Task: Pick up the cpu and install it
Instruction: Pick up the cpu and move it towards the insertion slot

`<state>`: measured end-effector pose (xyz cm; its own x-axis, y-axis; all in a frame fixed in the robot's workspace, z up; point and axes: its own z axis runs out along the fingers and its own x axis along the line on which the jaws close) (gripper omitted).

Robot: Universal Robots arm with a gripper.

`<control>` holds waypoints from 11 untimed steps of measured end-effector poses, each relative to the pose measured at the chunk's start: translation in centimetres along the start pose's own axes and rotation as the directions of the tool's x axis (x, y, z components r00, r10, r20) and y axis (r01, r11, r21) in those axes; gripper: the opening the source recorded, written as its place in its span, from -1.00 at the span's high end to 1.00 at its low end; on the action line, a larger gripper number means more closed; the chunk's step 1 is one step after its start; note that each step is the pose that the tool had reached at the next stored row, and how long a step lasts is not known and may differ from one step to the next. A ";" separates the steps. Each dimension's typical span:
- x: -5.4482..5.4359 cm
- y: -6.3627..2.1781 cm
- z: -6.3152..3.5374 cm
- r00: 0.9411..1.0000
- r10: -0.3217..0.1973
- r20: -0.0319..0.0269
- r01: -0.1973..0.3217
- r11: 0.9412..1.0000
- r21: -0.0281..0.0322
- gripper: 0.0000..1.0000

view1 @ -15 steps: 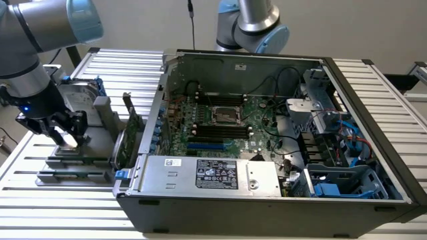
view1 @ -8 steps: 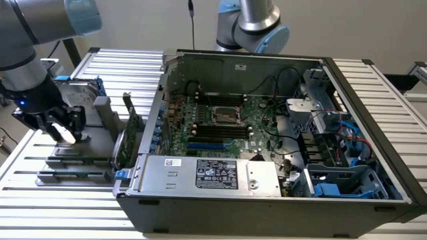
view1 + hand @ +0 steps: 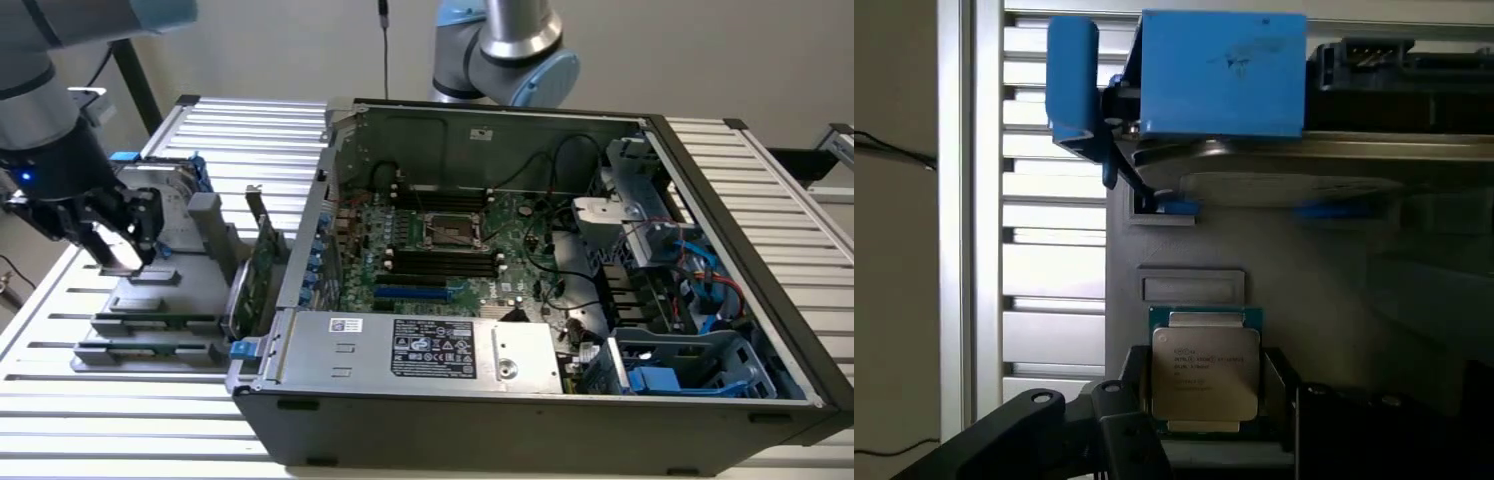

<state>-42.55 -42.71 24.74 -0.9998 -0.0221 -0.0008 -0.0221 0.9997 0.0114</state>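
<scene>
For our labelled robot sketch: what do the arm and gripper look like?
The arm has silver-grey tubular links with pale blue joint caps. Its wrist end is black with a small blue light. The gripper is black with blocky fingers.

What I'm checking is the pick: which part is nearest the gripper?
The cpu, the small silver square by the gripper; the blue-framed hard drive lies farther.

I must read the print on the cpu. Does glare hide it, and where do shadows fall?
Wrist view: the cpu has soft even light on its metal top, no glare over the print; a pale sheen lies on the hard drive. Exterior view: the computer case interior is evenly lit.
</scene>
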 end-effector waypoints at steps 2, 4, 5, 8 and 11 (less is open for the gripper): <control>-0.2 0.01 -0.94 1.000 0.000 -0.002 0.000 1.000 0.000 -0.09; -0.4 0.01 -1.84 1.000 0.000 -0.003 0.000 1.000 0.000 -0.09; -0.5 0.02 -2.29 1.000 0.000 -0.003 0.000 1.000 0.000 -0.09; -0.8 0.03 -3.63 1.000 0.000 -0.003 0.000 1.000 0.000 -0.09; -1.1 0.03 -5.01 1.000 0.000 -0.003 0.000 1.000 0.000 -0.09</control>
<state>-41.44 -42.71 29.75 -0.9998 -0.0221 0.0022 -0.0221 0.9997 0.0116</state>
